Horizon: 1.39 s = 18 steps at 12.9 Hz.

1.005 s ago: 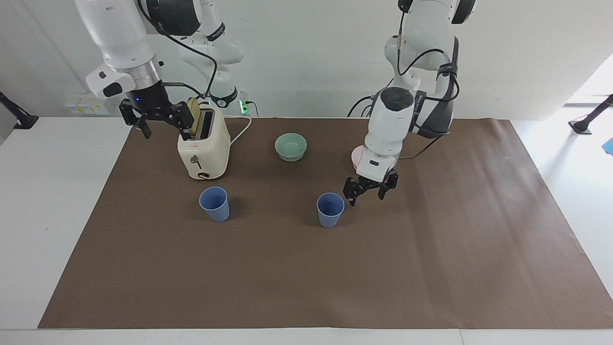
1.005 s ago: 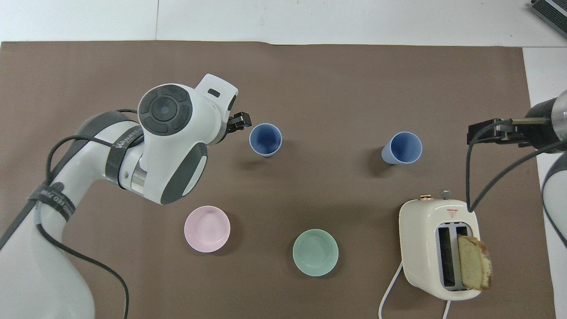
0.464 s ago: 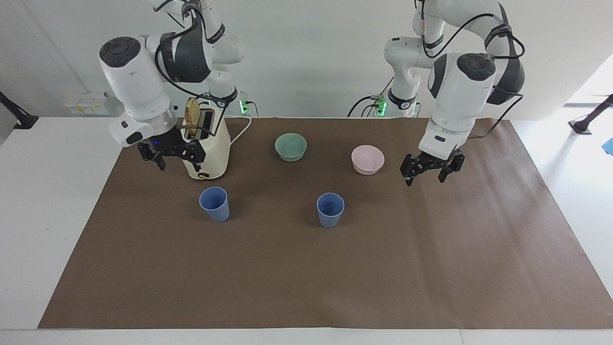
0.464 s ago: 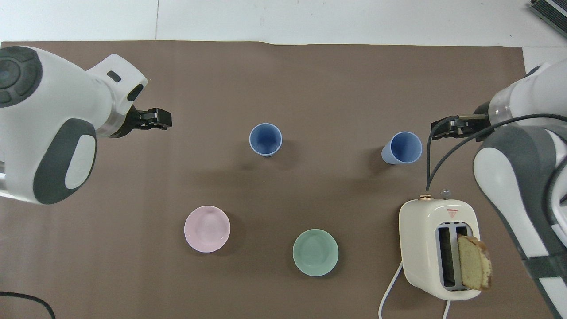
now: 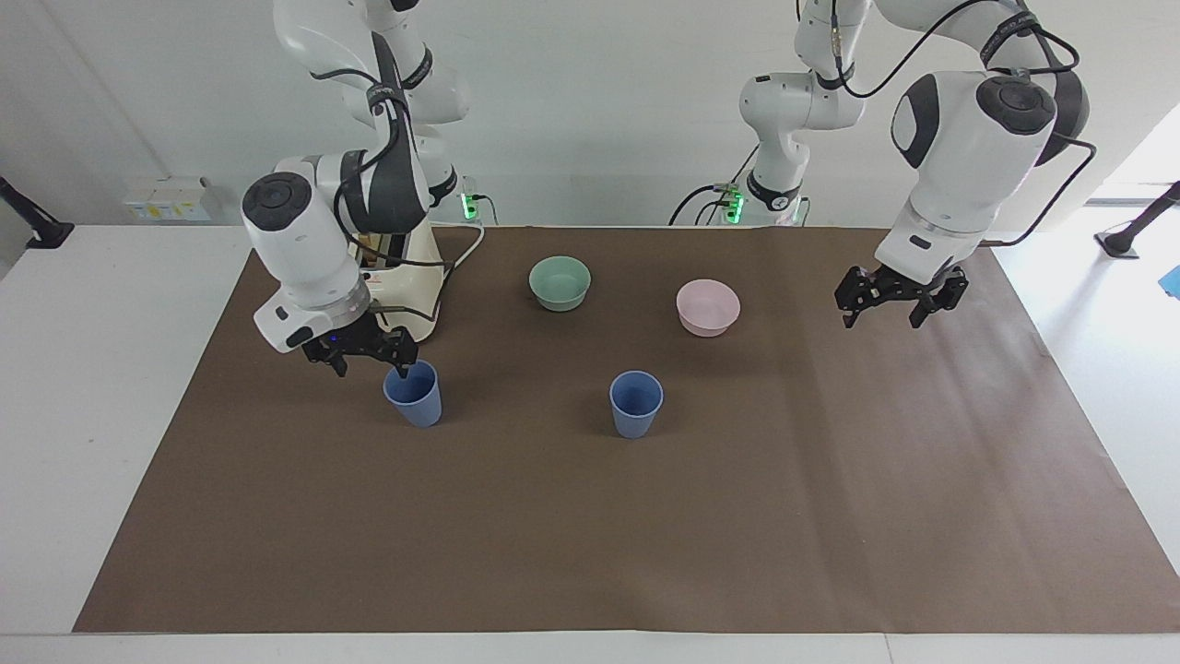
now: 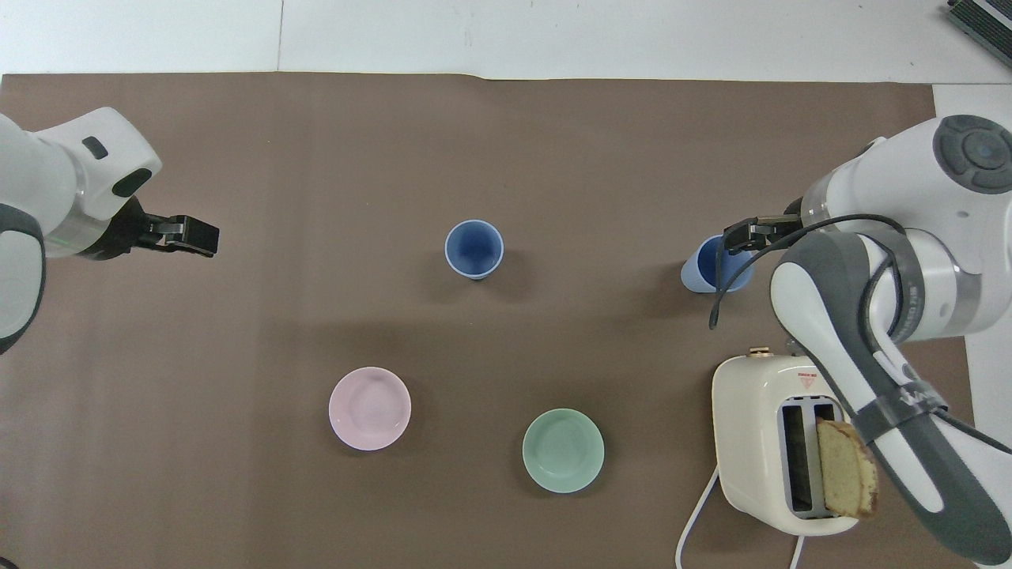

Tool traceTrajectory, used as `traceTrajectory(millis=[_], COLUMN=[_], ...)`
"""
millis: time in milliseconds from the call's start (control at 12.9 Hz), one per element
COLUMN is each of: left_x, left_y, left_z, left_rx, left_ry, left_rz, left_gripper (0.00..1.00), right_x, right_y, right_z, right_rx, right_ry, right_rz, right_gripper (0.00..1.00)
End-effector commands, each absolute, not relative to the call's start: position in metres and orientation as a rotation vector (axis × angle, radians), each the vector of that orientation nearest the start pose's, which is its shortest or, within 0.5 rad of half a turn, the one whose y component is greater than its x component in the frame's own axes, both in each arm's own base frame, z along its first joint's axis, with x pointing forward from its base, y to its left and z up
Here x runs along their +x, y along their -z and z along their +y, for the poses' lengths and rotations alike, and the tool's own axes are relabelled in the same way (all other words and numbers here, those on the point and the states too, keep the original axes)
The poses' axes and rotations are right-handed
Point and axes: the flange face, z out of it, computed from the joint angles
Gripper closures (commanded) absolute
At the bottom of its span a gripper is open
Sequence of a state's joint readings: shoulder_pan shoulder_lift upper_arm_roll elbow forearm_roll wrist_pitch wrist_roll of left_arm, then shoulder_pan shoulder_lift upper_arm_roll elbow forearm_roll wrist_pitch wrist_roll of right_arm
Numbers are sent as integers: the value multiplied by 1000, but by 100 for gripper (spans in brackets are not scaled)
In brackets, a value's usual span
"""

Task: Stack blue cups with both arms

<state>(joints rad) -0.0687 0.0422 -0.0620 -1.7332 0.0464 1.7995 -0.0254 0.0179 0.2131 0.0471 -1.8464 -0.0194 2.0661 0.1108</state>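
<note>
Toward the right arm's end: right gripper [image 5: 365, 355], fingers apart, still some way above a blue cup [image 5: 413, 394]
Mid-mat: second blue cup [image 5: 636, 404], upright, alone
Nearer the robots: green bowl [image 5: 560, 282], pink bowl [image 5: 707, 307]
Over bare brown mat [image 5: 645, 535]: left gripper [image 5: 899, 300], fingers apart, holding nothing

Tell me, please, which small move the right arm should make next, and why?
Probably lower the right gripper and close it on the blue cup in front of the toaster: its open fingers are still above the rim. The left gripper is moving away over bare mat.
</note>
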Motion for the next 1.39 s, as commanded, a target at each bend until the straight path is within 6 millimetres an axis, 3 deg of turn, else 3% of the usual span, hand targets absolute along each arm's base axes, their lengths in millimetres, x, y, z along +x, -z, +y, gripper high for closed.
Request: traceTrajectory(millis=[0,232,541,695,850,1082,1314], left_x=[559,548,536,533,526,527,524], left_y=[-570,-618,-654,-664,-672,-670,-669], left_z=[-55,-58,-56,-54,-44,-43,-43], left_rx=[-3108,-3124,-3146,-3152,-3174,-3186,-3185], left_ry=[35,44,-3,-4,33,38,34], left_rz=[200,197,190,189,197,201,203], left_gripper=[0,0,0,0,0,0,0], right_x=[609,611,611,611,611,611,611], right_y=[-396,-382,-378,-377,-377,-375,-374], right_z=[38,37,36,38,38,38,39], right_rx=[-3128,-3129,-3129,-3129,-3129,-3129,-3129], right_ry=[18,-18,-27,-30,-30,-35,-37], right_rz=[46,51,58,51,56,47,52], right_gripper=[0,0,4,50,82,92,94])
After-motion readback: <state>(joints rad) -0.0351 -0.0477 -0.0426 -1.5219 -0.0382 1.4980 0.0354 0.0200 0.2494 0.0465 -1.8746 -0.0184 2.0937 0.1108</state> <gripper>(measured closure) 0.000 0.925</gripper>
